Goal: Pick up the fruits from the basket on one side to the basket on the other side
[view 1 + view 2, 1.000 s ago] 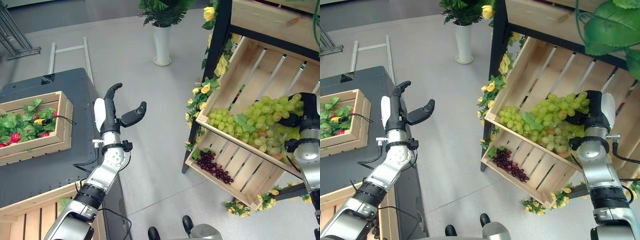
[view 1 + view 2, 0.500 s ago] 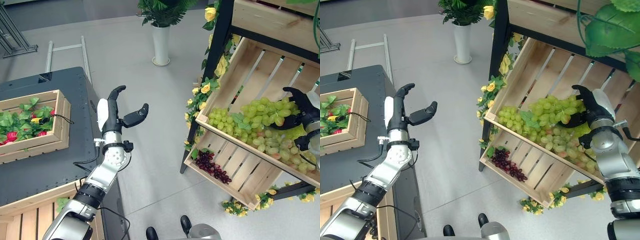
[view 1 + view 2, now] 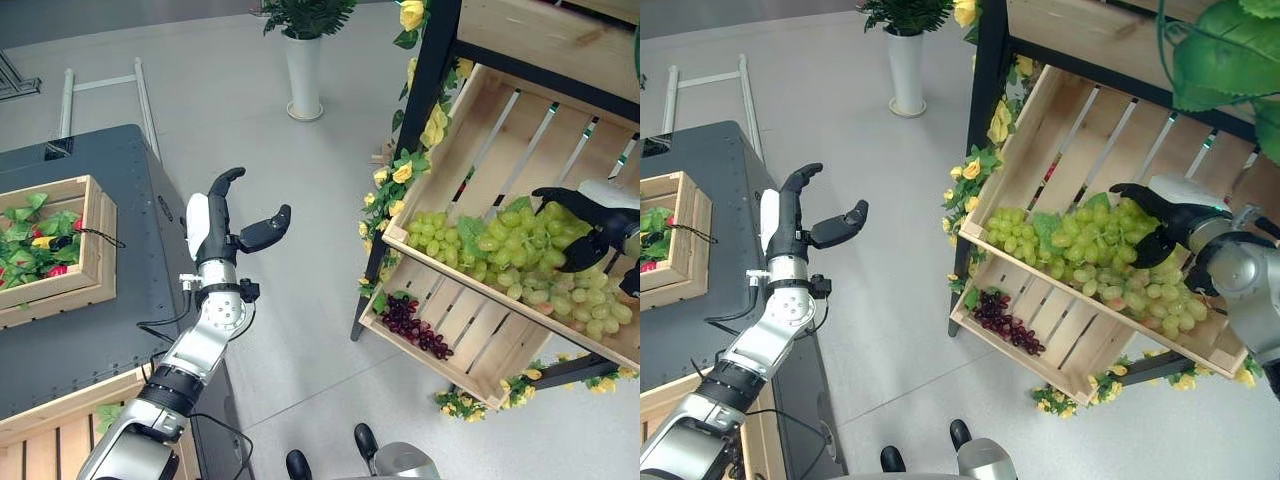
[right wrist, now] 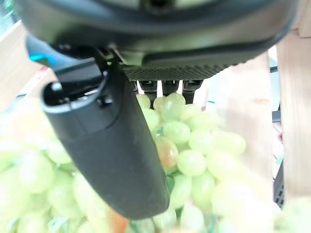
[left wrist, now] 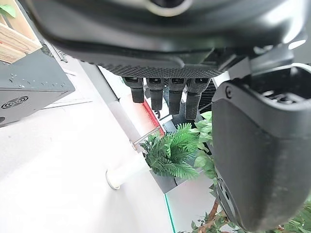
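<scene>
Grey floor, right hand over grapes

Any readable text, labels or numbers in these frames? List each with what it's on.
None readable.
Black cabinet: a small mark on its side near the left robot hand, too small to read.
Crates, green grapes, dark grapes, vase: no print visible.
Right robot hand at the green grapes: no marking legible.

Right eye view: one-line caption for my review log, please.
Right hand open over green grapes in the tilted wooden crate; left hand open above the floor.
</scene>
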